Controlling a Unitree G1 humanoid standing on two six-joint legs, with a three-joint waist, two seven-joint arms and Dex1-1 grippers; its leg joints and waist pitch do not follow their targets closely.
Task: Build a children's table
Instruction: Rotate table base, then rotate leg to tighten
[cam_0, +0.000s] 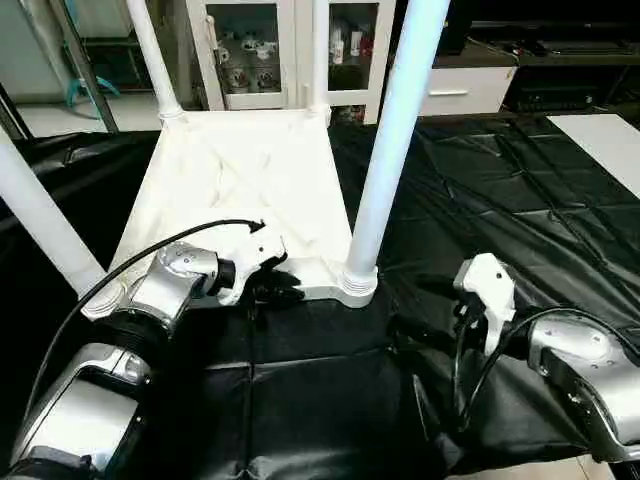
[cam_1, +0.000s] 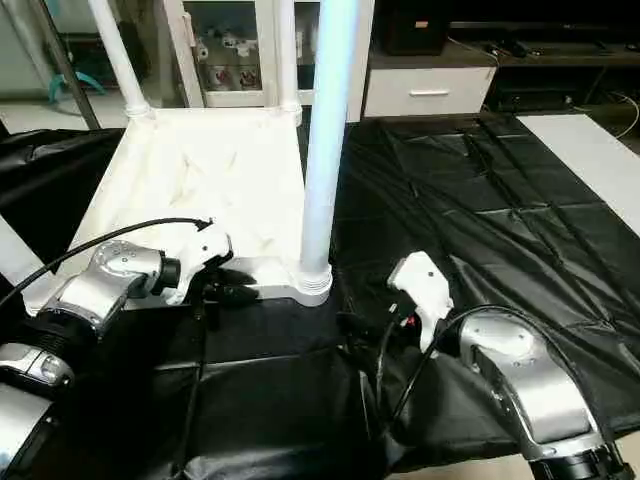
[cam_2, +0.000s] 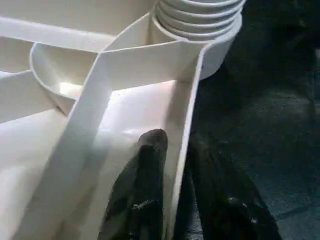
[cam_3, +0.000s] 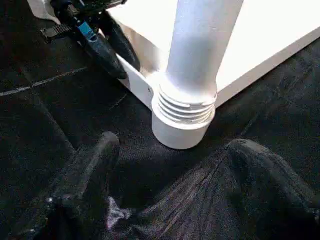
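1. The right gripper (cam_3: 165, 200) hangs a little above the black sheet (cam_0: 500, 190), nearest the camera and just short of the near right corner socket (cam_3: 182, 125) of the table top (cam_0: 240, 180). Its two fingers (cam_3: 85, 170) are spread wide apart with only the black sheet between them; they hold nothing and do not touch the socket.
2. The left gripper (cam_2: 175, 165) is at the table top's near edge, a little to the left of that same socket. Its fingers straddle the thin white rim wall (cam_2: 182, 145), one inside the ribbed underside and one outside against the sheet, drawn close about the wall; whether they truly press it I cannot tell.
3. The table top rests upside down on the black sheet, ribs facing up, its near edge by both grippers.
4. A white leg (cam_0: 390, 140) stands upright in the near right socket, and another leg (cam_0: 40, 215) rises at the near left corner.
5. Two more legs (cam_0: 150, 55) stand in the far corners of the table top.
6. Beyond the table top's far edge stands a white glass-fronted cabinet (cam_0: 250, 50).
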